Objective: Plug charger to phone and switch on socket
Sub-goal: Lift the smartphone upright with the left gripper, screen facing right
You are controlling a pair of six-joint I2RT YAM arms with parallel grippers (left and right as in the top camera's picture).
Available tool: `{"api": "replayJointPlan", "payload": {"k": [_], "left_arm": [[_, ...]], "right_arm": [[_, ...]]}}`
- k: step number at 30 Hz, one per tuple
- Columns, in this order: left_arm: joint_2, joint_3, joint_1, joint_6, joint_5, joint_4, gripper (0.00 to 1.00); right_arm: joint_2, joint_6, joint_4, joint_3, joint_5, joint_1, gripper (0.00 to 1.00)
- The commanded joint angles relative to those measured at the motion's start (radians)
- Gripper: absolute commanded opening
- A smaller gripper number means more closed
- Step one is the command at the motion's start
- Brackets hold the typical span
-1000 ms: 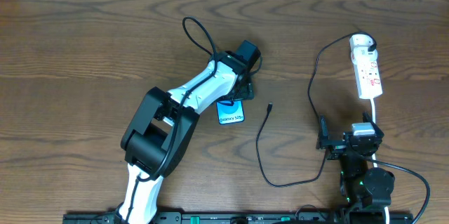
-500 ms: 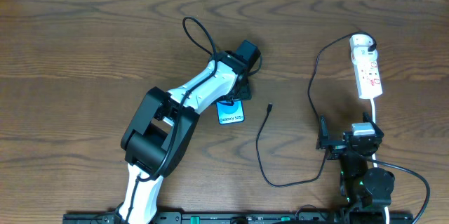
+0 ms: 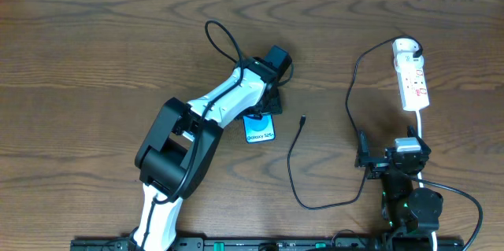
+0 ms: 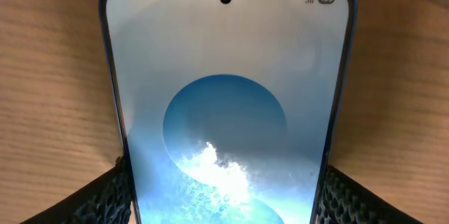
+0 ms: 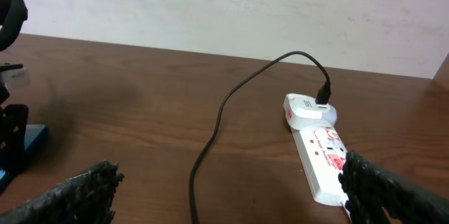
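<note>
phone [image 3: 260,130] lies flat on table [image 3: 79,62], screen up and lit, left of centre; over the last second its near end has slid a touch toward the robot and twisted slightly, nothing more; left arm pose otherwise unchanged.

left gripper [image 4: 224,194] is clamped on the phone by its long edges, mesh pads [image 4: 105,196] touching both sides in the wrist view; I read this as a small realignment of the phone, not a lift.

charger [image 3: 290,164] is untouched; tip [image 3: 302,119] lies loose just right of the phone, apart from it; the cable loops toward the robot, then back up to plug [image 3: 415,47], seated in the far end of socket [image 3: 412,78]; socket is well apart from the phone; switch state too small to tell.

right gripper [image 5: 228,171] is spread wide, holds nothing, sits near the socket's near end; no change there.

meaning: phone is pinned, nothing is plugged into it yet, switch step not done; next likely needs the right arm to pick the tip and line it up with the port; risk: thin cable slips, or tip goes in skewed.
</note>
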Motion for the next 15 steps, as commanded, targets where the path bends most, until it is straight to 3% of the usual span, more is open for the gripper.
{"api": "replayJointPlan", "payload": {"k": [1, 15], "left_arm": [[-0.032, -0.011, -0.002, -0.001, 0.083, -0.027, 0.75], [-0.093, -0.006, 0.074, 0.021, 0.332, -0.09, 0.74]], "right_arm": [[-0.002, -0.01, -0.004, -0.001, 0.004, 0.01, 0.99], [-0.002, -0.01, -0.004, -0.001, 0.004, 0.01, 0.99]]}}
